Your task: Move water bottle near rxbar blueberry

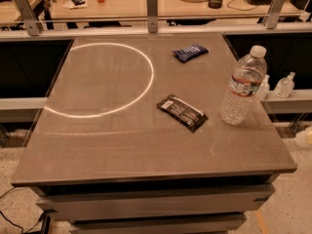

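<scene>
Farthest from the tool, a bright ring of light (100,80) lies on the left half of the grey surface (122,147).

Closer to the tool, near the surface's middle, a black wrapper with a white label (182,112) lies flat. Its long axis runs diagonally from back-left to front-right.

Behind it, and farther back than the tool, lies the rxbar blueberry (190,52). It is a flat, dark blue wrapper with faint light print. Its long axis runs roughly left to right, with the right end slightly farther back.

Nearest the tool of the three, the water bottle (243,87) stands upright by the surface's right edge, long axis vertical and white cap upward. It is clear and ribbed, with a white, red and green label band. It is well apart from the rxbar blueberry.

Two small clear pump bottles (284,85) stand on a ledge just past that edge.

The tool (305,137) shows only as a pale shape at the far right border, off the surface and touching nothing visible. Whether it is open or closed cannot be told.
</scene>
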Robot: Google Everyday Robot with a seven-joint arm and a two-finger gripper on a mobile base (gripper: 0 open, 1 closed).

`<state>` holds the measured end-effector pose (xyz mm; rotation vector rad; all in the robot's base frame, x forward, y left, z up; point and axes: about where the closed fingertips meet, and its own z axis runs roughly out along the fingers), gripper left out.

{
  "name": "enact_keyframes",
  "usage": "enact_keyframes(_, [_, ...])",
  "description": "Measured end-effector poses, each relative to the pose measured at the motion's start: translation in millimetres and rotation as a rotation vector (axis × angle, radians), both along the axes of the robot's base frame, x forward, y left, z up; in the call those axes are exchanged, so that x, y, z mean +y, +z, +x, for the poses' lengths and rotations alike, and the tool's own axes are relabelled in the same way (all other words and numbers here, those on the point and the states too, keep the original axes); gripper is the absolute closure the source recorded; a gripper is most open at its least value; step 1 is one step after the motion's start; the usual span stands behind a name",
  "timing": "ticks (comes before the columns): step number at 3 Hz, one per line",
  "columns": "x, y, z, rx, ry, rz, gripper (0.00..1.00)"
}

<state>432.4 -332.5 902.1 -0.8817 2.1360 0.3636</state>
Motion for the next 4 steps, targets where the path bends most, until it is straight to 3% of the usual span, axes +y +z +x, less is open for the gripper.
enact_keyframes(1, [5, -3, -1, -0.117, 0.012, 0.153, 0.00])
enact_keyframes(2, [14, 2, -2, -0.196, 0.033, 0.267, 0.00])
enact_keyframes(3, [27, 5, 0, -0.232, 0.059, 0.318, 0.00])
enact_keyframes(4, [27, 5, 0, -0.232, 0.059, 0.318, 0.00])
